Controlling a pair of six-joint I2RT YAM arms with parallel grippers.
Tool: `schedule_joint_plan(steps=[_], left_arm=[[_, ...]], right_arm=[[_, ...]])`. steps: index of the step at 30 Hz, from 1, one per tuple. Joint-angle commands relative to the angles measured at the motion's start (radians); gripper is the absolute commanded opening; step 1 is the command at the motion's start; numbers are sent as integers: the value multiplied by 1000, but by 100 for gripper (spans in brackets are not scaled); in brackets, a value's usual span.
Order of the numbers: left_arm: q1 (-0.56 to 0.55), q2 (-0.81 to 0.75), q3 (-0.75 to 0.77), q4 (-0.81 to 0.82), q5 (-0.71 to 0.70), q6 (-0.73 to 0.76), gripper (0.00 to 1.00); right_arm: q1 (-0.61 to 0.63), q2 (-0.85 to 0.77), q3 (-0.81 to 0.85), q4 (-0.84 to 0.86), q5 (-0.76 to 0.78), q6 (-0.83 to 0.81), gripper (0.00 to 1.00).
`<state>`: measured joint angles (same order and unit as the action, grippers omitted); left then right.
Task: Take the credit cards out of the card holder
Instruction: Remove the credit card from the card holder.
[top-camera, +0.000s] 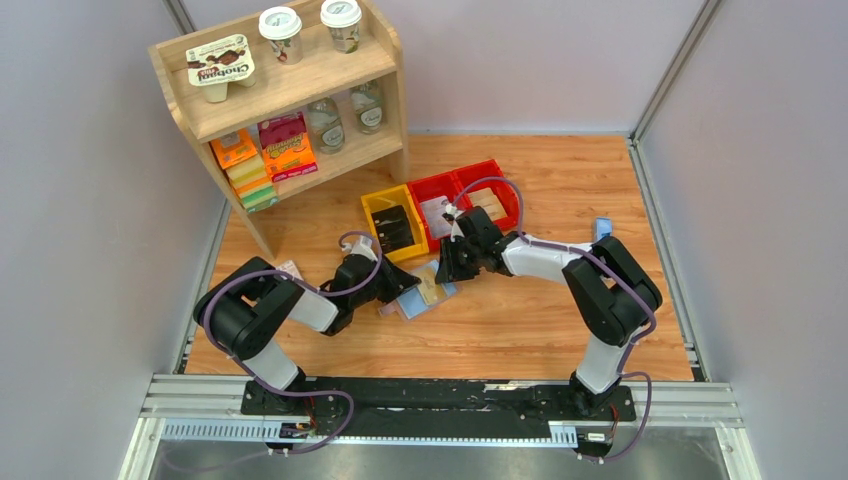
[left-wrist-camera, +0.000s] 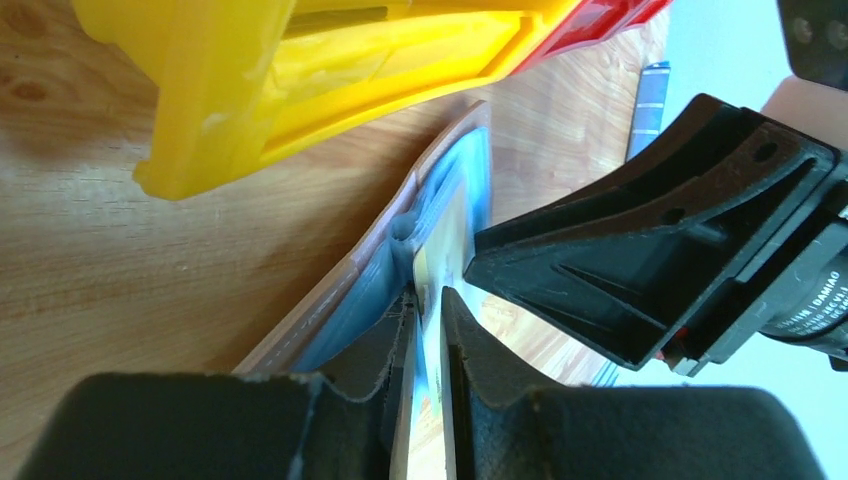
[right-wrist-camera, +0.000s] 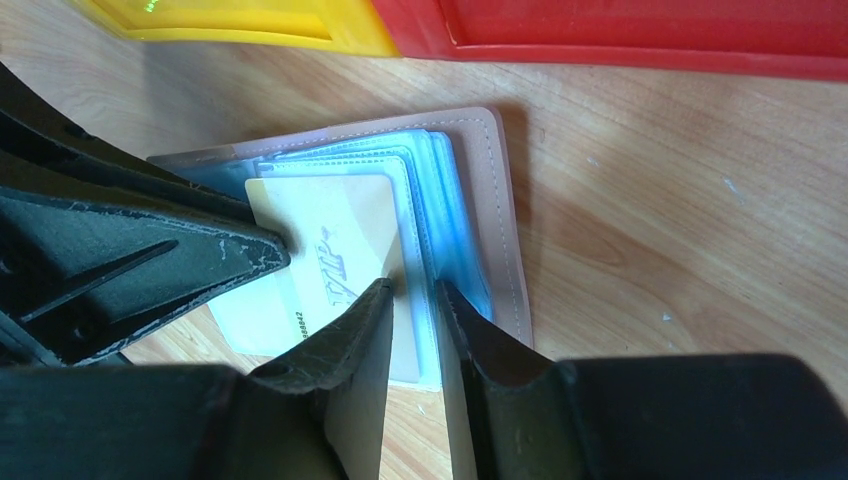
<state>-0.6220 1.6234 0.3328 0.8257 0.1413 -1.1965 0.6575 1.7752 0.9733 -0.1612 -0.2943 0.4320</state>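
The card holder (top-camera: 414, 303) lies open on the surface (top-camera: 540, 320), blue-grey pockets up, just at 6 o'clock of the yellow bin (top-camera: 395, 225). In the top view the left end effector (top-camera: 397, 284) meets it from 9 o'clock and the right end effector (top-camera: 456, 262) from 1 o'clock. A cream credit card (right-wrist-camera: 340, 215) sticks partway out of a pocket. The left end effector is narrow, pinching that card's edge between its fingers (left-wrist-camera: 470, 360). The right end effector is narrow too, clamped on the edge of the holder's pocket leaf, pinning it flat. A red bin (top-camera: 440, 200) sits at 3 o'clock of the yellow one.
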Motion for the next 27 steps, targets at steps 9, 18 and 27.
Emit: schedule_joint_plan(steps=[9, 18, 27], left_arm=[[-8, -43, -41, 236, 55, 28, 18], [-8, -33, -54, 239, 41, 28, 0], [4, -223, -97, -130, -17, 121, 0]], right_arm=[[-2, 67, -21, 5, 1, 13, 30], [-9, 66, -22, 5, 1, 14, 30], [-22, 63, -27, 3, 17, 19, 30]])
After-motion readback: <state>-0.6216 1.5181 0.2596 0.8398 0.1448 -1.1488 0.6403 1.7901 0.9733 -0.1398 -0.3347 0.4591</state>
